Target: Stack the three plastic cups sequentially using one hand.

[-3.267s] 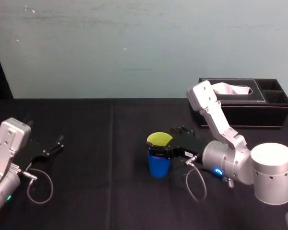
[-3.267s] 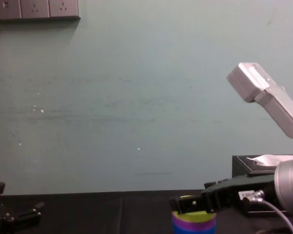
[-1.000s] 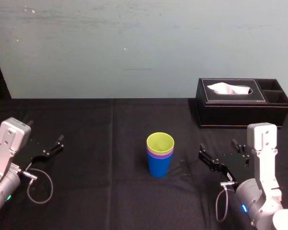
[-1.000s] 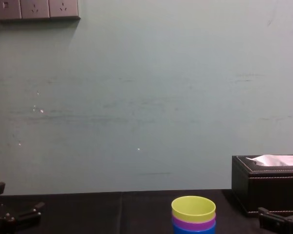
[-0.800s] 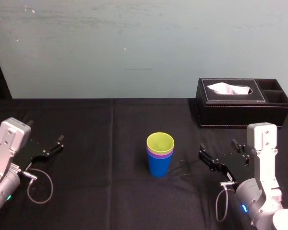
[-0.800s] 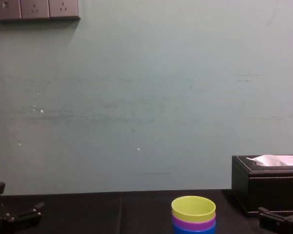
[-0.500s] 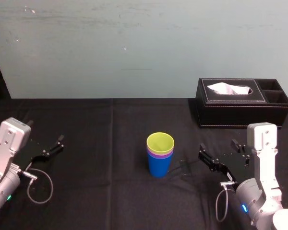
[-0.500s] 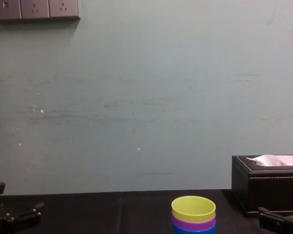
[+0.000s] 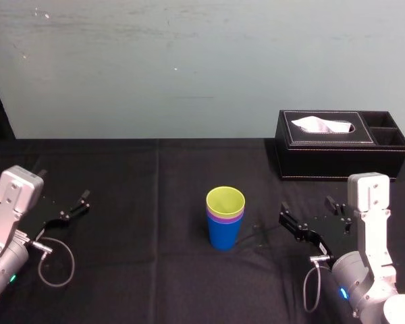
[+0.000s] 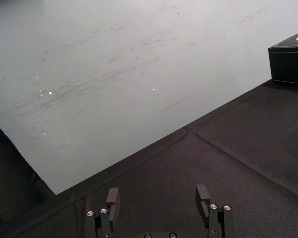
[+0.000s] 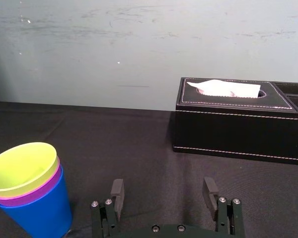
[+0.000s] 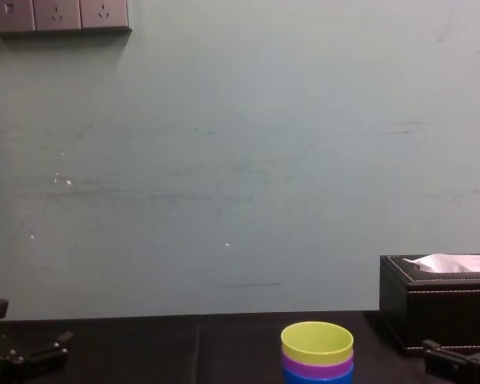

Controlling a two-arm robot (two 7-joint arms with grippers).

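- So, cups (image 9: 225, 219) sit nested on the desk (image 9: 155, 270); stacking looks done, nothing left to grab.
- Open, empty right pincer (image 11: 163, 191) rests right of them; left pincer (image 10: 157, 197) open, idle far left.

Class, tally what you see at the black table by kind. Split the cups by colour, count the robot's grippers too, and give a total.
blue cup: 1
purple cup: 1
yellow-green cup: 1
tissue box: 1
grippers: 2 (left gripper and right gripper, both open, apart from the nested cups)
Total: 6
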